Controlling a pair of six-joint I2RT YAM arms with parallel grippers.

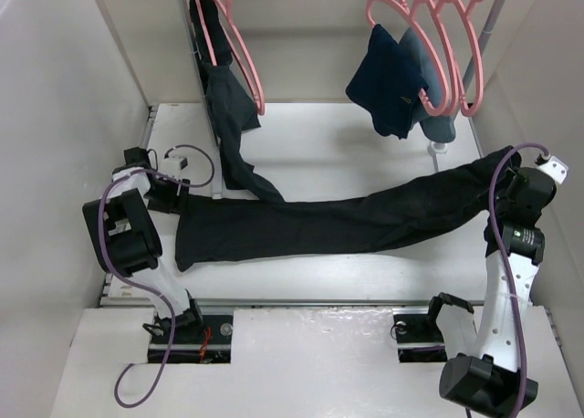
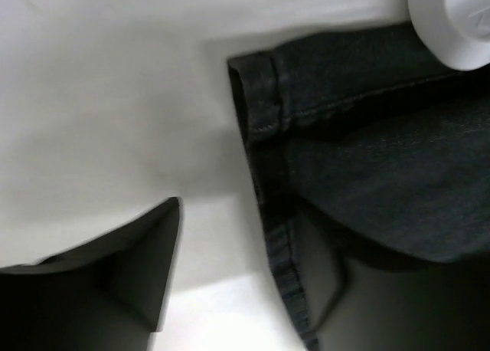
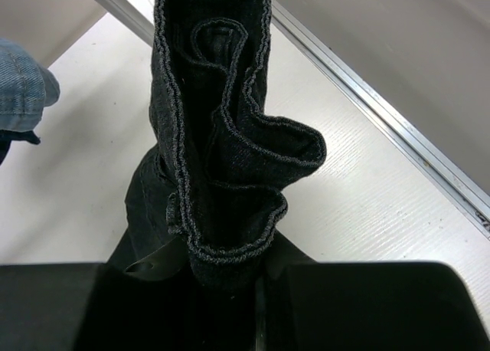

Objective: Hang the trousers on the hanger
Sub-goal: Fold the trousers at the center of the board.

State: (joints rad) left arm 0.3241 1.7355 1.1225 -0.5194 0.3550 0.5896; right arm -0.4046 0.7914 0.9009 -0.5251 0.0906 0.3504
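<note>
The black trousers [image 1: 338, 222] lie stretched across the table, leg ends at the left and waistband lifted at the right. My right gripper [image 1: 517, 176] is shut on the bunched waist end [image 3: 222, 136], its jaws [image 3: 230, 268] closed around the fabric. My left gripper [image 1: 175, 197] is low at the leg hem's back corner. In the left wrist view it [image 2: 253, 251] is open, and the leg hem edge with a seam lies between its fingers. Several empty pink hangers [image 1: 444, 21] hang at the top right.
Another black pair [image 1: 224, 99] hangs from a pink hanger [image 1: 245, 62] at the back left and trails onto the table, touching the trousers. A dark navy garment [image 1: 391, 80] hangs at the back right beside a rack pole [image 1: 479, 48]. White walls close in on both sides.
</note>
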